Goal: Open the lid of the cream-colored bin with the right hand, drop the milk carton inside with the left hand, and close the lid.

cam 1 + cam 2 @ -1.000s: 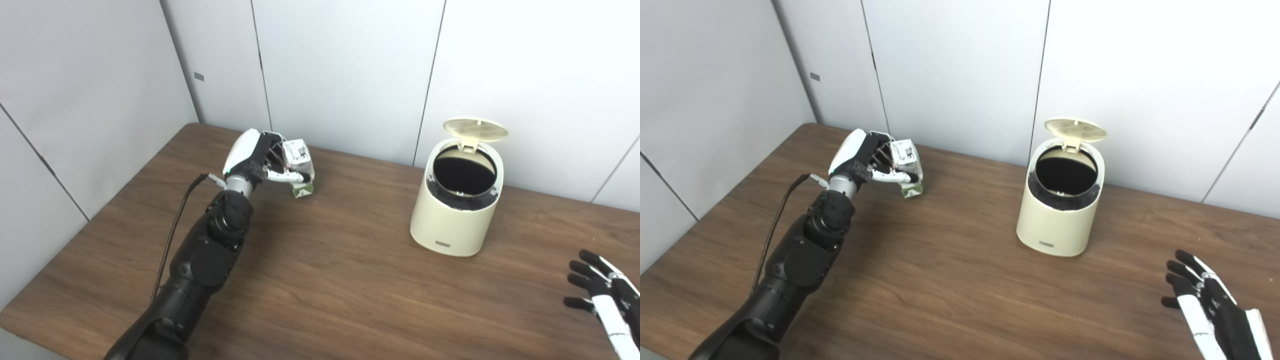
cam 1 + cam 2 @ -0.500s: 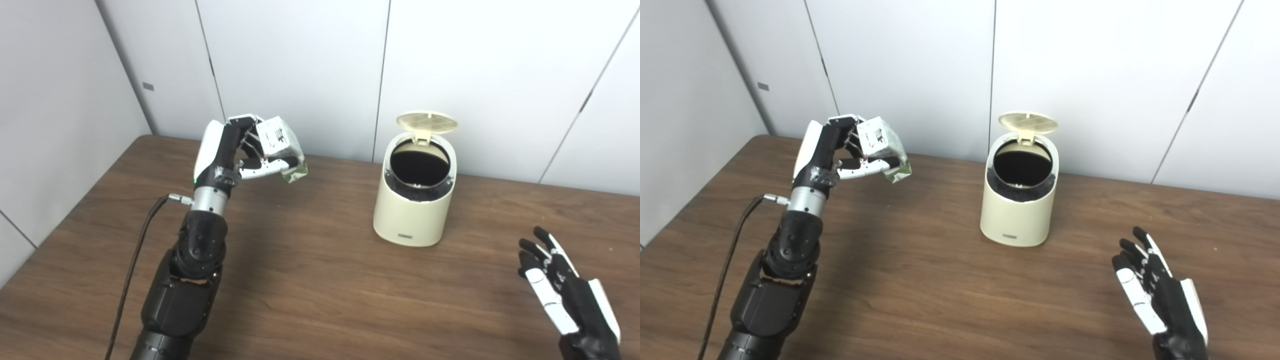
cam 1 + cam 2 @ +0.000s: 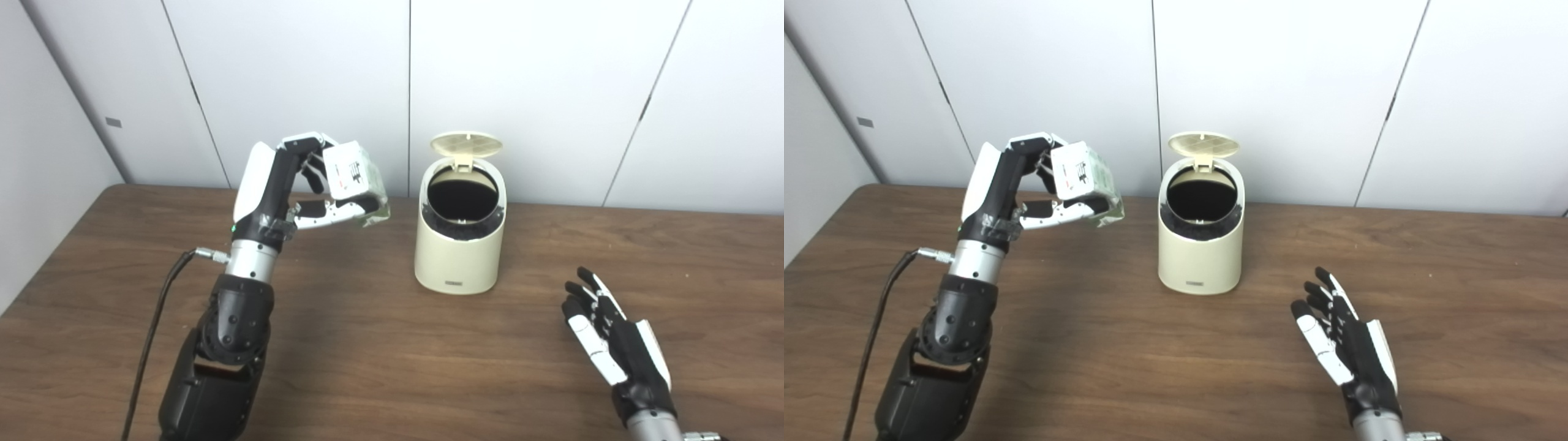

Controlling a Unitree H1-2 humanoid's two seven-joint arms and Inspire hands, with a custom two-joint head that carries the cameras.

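Note:
The cream-colored bin point(image 3: 456, 257) stands near the table's back edge, its round lid point(image 3: 466, 145) flipped up at the rear and the dark inside showing. My left hand point(image 3: 288, 184) is raised above the table to the left of the bin, shut on the white and green milk carton point(image 3: 355, 184), which is tilted and level with the bin's rim, a short gap away from it. My right hand point(image 3: 606, 334) hovers low over the table at the front right of the bin, open with fingers spread, holding nothing.
The brown wooden table point(image 3: 380, 355) runs back to white wall panels point(image 3: 539, 79) just behind the bin. A black cable point(image 3: 156, 318) hangs from my left wrist down to the front edge.
The camera has swung, shifting the whole picture left. My left hand has lifted the carton off the table and carried it toward the bin. My right hand has come further into view, still open.

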